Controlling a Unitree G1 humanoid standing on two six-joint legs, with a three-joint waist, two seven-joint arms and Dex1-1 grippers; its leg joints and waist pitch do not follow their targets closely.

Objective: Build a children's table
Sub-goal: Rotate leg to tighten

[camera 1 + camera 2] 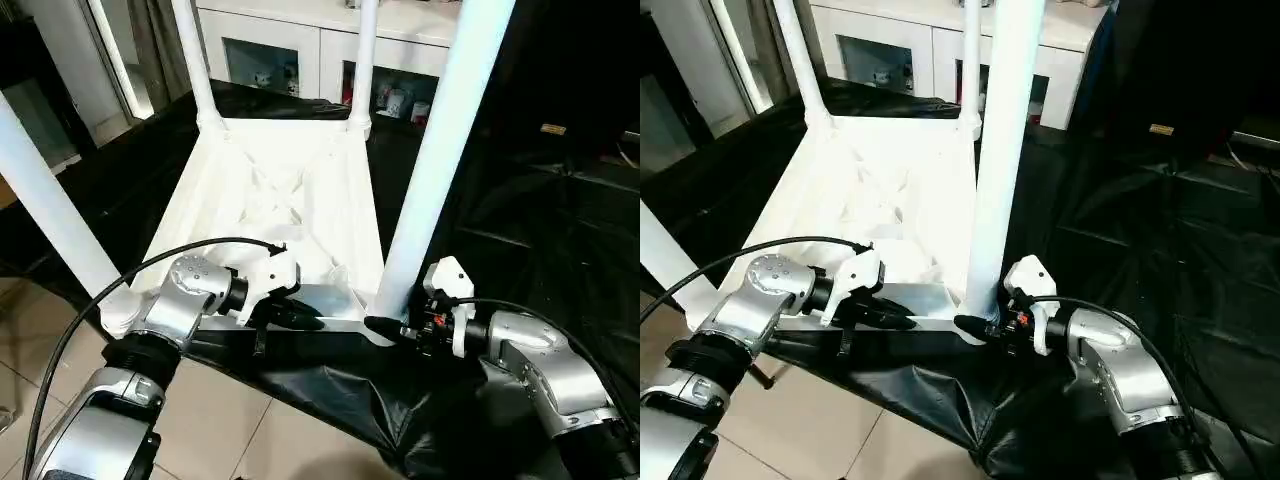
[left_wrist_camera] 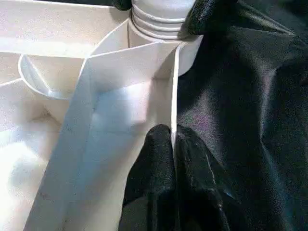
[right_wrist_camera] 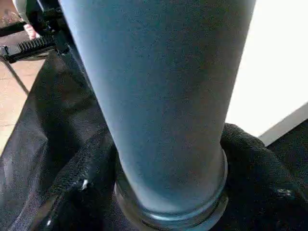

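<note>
Centre frame in the head view, the upturned table top [image 1: 270, 200] lies on black cloth [image 1: 520, 250], four legs [image 1: 440, 150] standing in its corners. The left wrist view shows the left gripper [image 2: 172, 144] clenched on the top's near rim. The right wrist view sits close against the near-right leg — the right gripper [image 1: 385, 325] rests at its base, grip unclear. The leg likely needs screwing in — rim held steady.
</note>
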